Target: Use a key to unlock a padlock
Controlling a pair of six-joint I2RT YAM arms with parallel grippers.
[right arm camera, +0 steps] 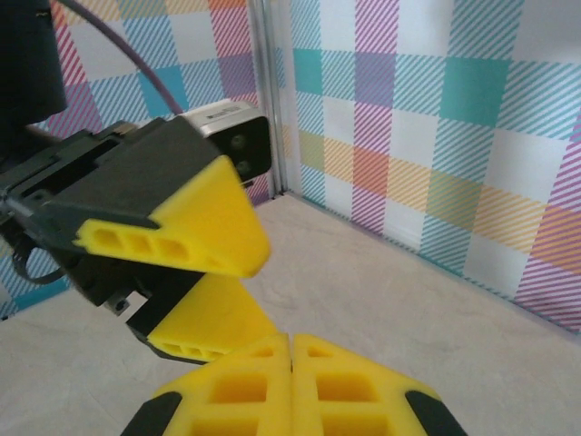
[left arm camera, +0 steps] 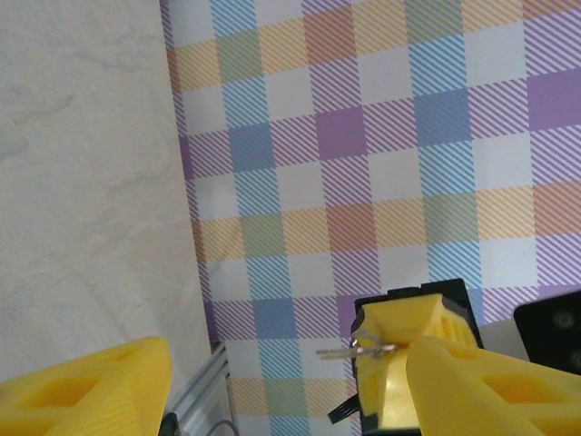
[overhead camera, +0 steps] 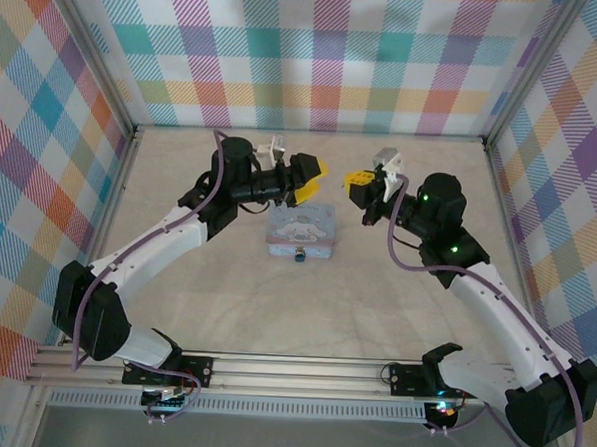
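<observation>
The tiny dark bluish padlock (overhead camera: 300, 254) lies on the table at the near edge of a pale blue tin. Above and behind the tin, my left gripper (overhead camera: 315, 180) stands open, pointing right toward my right gripper (overhead camera: 357, 183). In the left wrist view, a thin silver key (left arm camera: 356, 349) sticks out sideways from the right gripper (left arm camera: 388, 345), which is shut on it. That key tip is still short of the left gripper's (left arm camera: 290, 356) spread yellow fingers, touching neither. In the right wrist view, the right gripper (right arm camera: 290, 343) is pressed shut, and the left gripper's fingers (right arm camera: 195, 232) hang just beyond it.
The pale blue tin (overhead camera: 300, 224) with a white cartoon character sits mid-table under the two grippers. Checked cloth walls (overhead camera: 317, 54) and aluminium frame posts (overhead camera: 131, 165) close in the back and sides. Bare beige tabletop (overhead camera: 304, 314) lies in front of the tin.
</observation>
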